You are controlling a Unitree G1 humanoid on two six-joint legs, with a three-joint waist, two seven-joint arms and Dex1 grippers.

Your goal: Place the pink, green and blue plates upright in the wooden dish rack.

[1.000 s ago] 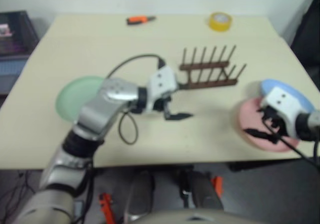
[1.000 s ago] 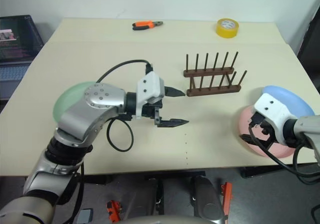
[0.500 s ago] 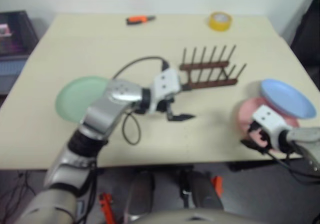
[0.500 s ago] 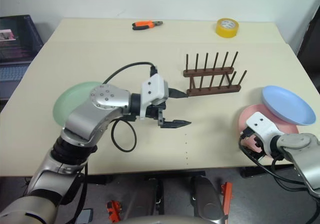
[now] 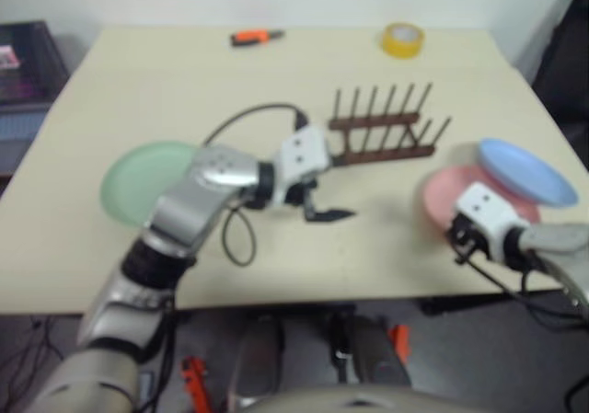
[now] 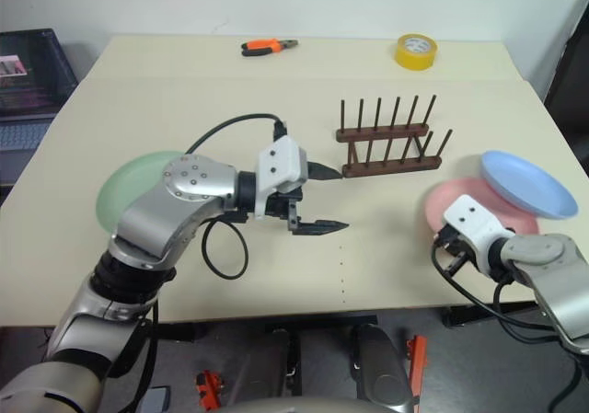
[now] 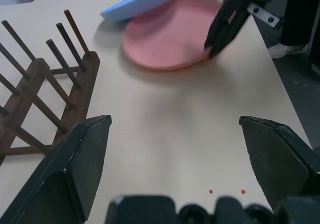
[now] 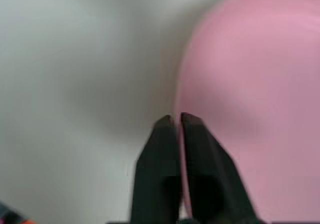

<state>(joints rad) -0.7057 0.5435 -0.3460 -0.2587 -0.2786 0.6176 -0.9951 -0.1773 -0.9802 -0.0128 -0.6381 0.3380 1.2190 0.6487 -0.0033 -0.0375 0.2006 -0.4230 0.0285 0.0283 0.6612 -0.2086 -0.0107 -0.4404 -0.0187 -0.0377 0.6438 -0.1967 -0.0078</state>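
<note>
A round mint-green plate [image 6: 129, 189] lies flat at the table's left; the left gripper [image 6: 317, 198], fingers spread wide, hovers beside the dark wooden peg rack [image 6: 391, 142]; the right gripper [image 8: 177, 121] pinches the salmon-pink plate's [image 6: 469, 201] near rim, the light-blue plate [image 6: 526, 184] overlapping its far edge.

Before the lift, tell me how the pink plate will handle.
Probably stiff: the pink plate keeps its shape, pinched at its rim by the right claw. It may tilt or slip from this edge grip. The blue plate leaning on it may slide.
</note>
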